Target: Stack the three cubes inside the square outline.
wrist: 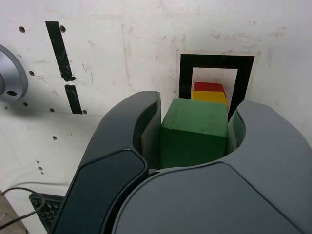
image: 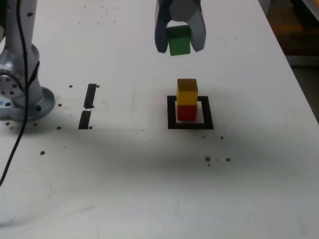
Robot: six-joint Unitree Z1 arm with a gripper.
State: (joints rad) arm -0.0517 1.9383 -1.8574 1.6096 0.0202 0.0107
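Inside the square outline (image: 190, 124) (wrist: 217, 61) of black tape, the yellow cube (image: 187, 91) (wrist: 209, 97) rests on the red cube (image: 187, 112) (wrist: 208, 87). High above this pair hangs the green cube (image: 179, 41) (wrist: 194, 131), with my gripper (image: 179, 46) (wrist: 195, 134) shut on it from both sides. The green cube is clear of the yellow one, with a wide gap of air between them. In the wrist view the green cube hides most of the stack.
Two short black tape strips (image: 87, 105) (wrist: 65, 66) lie toward the exterior view's left. The arm's round base (image: 22, 94) (wrist: 9, 73) stands at the far left with a cable trailing down. The table's edge runs along the exterior view's right side.
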